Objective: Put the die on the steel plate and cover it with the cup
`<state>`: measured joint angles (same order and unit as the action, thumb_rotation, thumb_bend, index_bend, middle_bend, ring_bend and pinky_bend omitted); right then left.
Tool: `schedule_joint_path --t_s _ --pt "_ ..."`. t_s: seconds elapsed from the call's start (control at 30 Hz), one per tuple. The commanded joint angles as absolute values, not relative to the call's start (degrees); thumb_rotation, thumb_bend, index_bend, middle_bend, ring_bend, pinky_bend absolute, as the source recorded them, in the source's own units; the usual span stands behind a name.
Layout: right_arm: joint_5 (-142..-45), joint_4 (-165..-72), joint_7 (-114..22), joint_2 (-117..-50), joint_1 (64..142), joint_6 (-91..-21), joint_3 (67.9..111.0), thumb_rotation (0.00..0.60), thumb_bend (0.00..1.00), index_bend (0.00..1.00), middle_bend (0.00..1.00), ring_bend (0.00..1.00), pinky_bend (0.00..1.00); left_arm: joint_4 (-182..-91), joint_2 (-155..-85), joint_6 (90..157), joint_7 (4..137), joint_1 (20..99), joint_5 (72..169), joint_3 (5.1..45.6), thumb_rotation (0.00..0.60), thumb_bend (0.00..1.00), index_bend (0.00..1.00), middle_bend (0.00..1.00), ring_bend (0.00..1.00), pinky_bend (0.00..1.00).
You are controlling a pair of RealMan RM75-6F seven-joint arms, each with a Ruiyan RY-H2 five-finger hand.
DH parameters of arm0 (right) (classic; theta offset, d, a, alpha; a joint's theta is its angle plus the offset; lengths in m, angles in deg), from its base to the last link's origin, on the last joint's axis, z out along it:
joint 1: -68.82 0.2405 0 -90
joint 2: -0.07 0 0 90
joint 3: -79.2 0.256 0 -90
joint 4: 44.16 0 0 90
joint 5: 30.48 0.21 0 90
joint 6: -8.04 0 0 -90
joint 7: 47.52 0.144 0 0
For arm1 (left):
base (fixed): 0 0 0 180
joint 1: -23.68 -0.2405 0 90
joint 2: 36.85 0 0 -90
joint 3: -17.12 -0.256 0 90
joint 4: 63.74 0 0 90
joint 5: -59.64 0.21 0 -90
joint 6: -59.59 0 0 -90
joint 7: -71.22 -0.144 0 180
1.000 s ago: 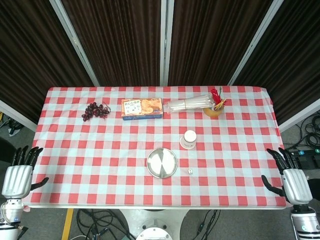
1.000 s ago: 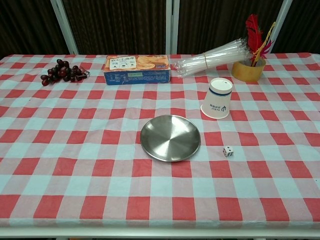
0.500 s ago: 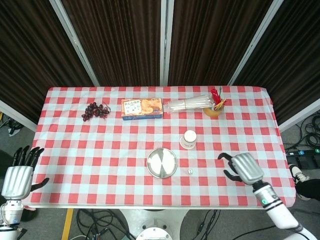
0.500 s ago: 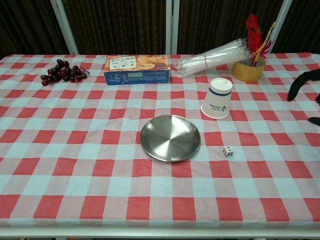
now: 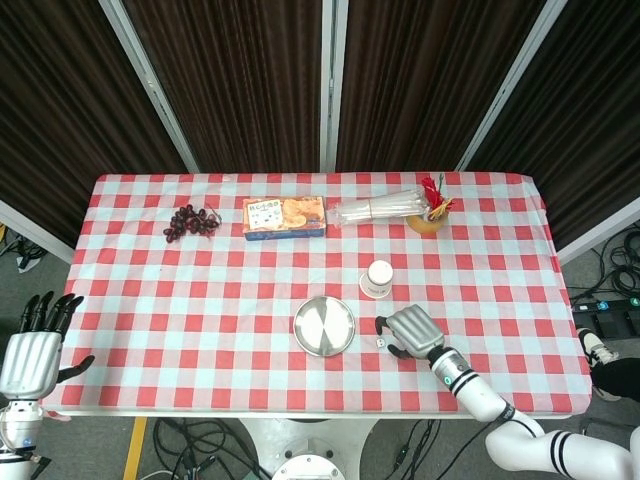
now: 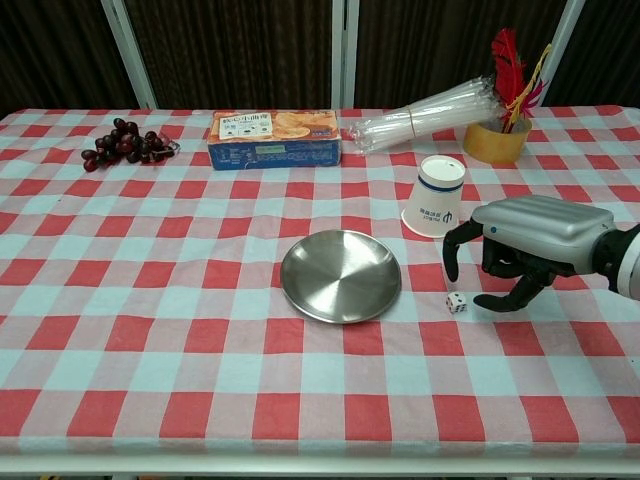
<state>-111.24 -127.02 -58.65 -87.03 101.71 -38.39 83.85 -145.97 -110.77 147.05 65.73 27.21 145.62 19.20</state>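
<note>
A small white die (image 6: pixel 456 302) (image 5: pixel 381 343) lies on the checked cloth just right of the round steel plate (image 6: pixel 340 275) (image 5: pixel 324 325). A white paper cup (image 6: pixel 434 196) (image 5: pixel 377 279) stands mouth down behind the die. My right hand (image 6: pixel 522 250) (image 5: pixel 408 331) hovers over the cloth right beside the die, fingers curled downward and apart, holding nothing. My left hand (image 5: pixel 32 345) hangs open off the table's near left corner, seen only in the head view.
A blue biscuit box (image 6: pixel 274 139), a bunch of dark grapes (image 6: pixel 124 144), a bundle of clear straws (image 6: pixel 425 112) and a yellow pot with red feathers (image 6: pixel 502 130) line the far side of the table.
My right hand has swept in from the table's right edge to just beside the die. The left hand has barely shifted.
</note>
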Motion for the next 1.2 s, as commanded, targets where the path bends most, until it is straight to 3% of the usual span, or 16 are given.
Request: schedule_joint_path --t_s 0.03,0.23,0.47,0.67,0.9,1.03,1.13,1.2 --pt "-110.55 -126.45 -58.54 -87.77 102.19 -37.85 83.6 0.6 0.23 0.46 0.99 1.0 1.0 -145.87 -110.84 147.13 65.84 27.15 145.6 19.22 0.6 0.0 0.14 0.13 0.02 0.02" --pt "-109.18 -125.14 -58.74 -88.87 102.98 -37.15 83.04 0.6 0.23 0.47 0.99 1.0 1.0 -145.43 -111.09 147.3 66.43 26.99 145.54 19.22 0.6 0.0 0.14 0.13 0.02 0.02" --pt "-108.14 -125.02 -57.66 -89.44 103.97 -36.83 83.22 0.6 0.29 0.56 0.99 1.0 1.0 -144.92 -111.33 147.32 66.89 26.88 145.46 19.23 0.6 0.0 0.14 0.13 0.02 0.02" --pt "-109.59 -128.75 -53.07 -88.58 105.96 -37.53 85.47 0.6 0.3 0.58 1.0 1.0 1.0 -144.86 -111.08 147.48 66.86 26.75 145.49 19.22 0.6 0.0 0.14 0.13 0.02 0.02" --pt "-105.08 -122.75 -55.14 -95.76 113.01 -31.6 89.28 0.6 0.3 0.58 1.0 1.0 1.0 -145.51 -110.79 147.55 66.46 26.64 145.2 19.38 0.6 0.0 0.14 0.13 0.02 0.02" --pt "-102.77 -119.34 -58.59 -99.27 115.5 -30.37 89.64 0.6 0.29 0.45 1.0 1.0 1.0 -145.67 -110.68 147.5 66.62 26.52 145.03 19.38 0.6 0.0 0.14 0.13 0.02 0.02" --pt "-100.58 -119.48 -61.71 -99.79 116.6 -29.44 89.15 0.6 0.2 0.2 0.96 0.95 0.96 -145.68 -110.64 147.29 66.78 26.53 144.91 19.37 0.6 0.0 0.14 0.13 0.02 0.02" --pt "-99.94 -121.89 -63.08 -98.75 116.42 -30.5 88.89 0.6 0.14 0.09 0.88 0.86 0.89 -145.62 -110.67 147.39 66.87 26.48 144.9 19.4 0.6 0.0 0.14 0.13 0.02 0.02"
